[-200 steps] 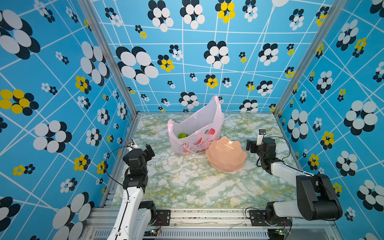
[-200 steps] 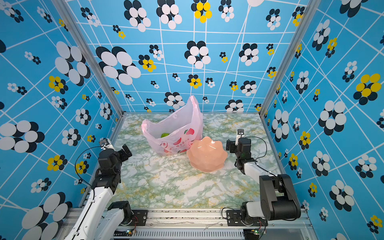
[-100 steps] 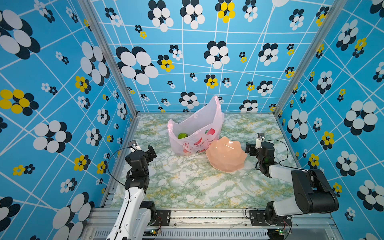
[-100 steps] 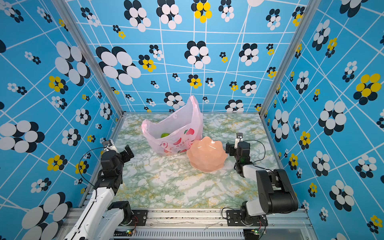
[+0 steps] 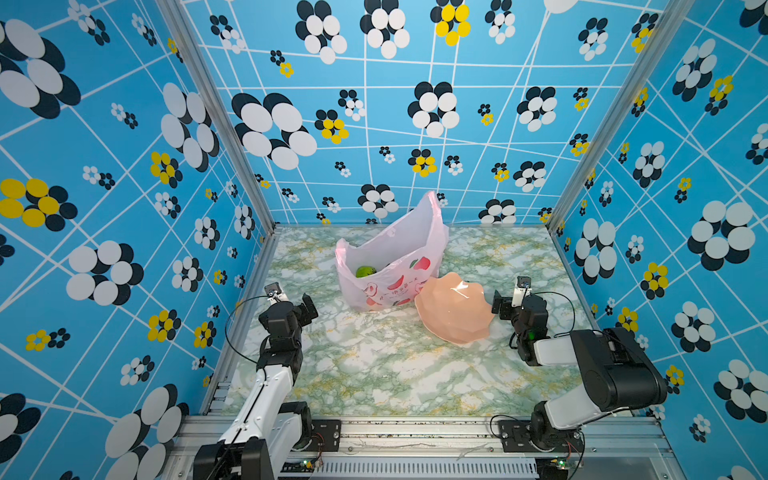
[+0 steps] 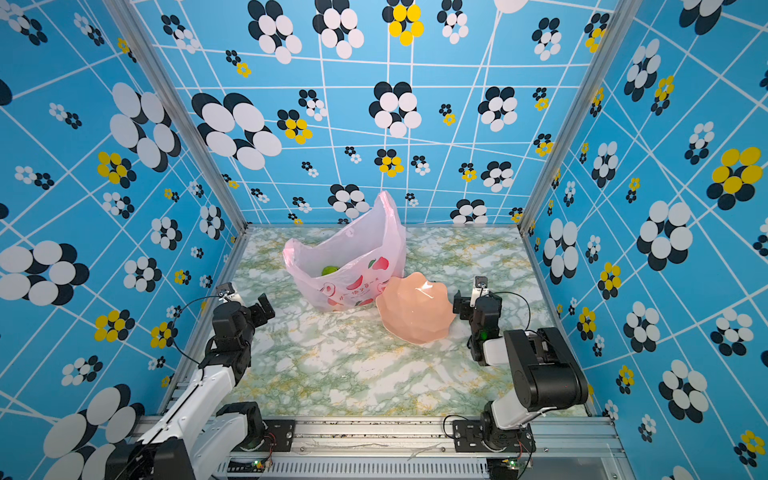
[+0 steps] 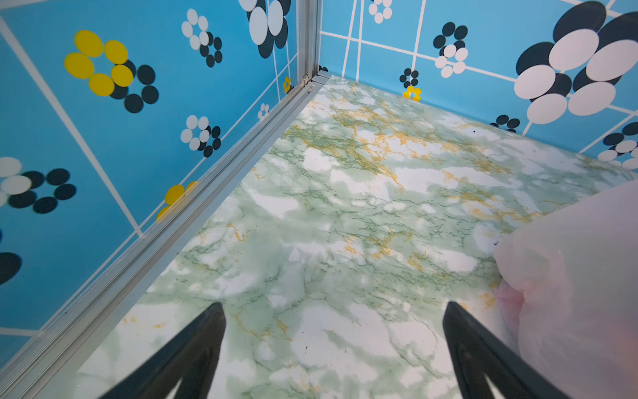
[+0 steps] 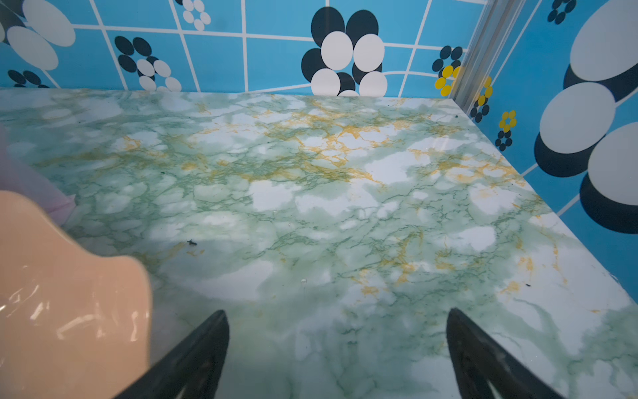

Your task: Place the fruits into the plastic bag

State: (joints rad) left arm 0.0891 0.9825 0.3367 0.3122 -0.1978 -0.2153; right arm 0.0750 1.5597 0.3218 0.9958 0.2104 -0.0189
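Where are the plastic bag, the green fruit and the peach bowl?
plastic bag (image 5: 409, 245), in a top view, its back wall.
green fruit (image 5: 365, 271), in a top view, its visible top.
peach bowl (image 5: 453, 311), in a top view, its bare inside.

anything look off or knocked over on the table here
The peach-pink bowl looks askew: it appears tilted rather than flat, its rim apparently leaning on the plastic bag, and it is empty. The bag stands open with a green fruit inside. No fruit lies loose on the table.
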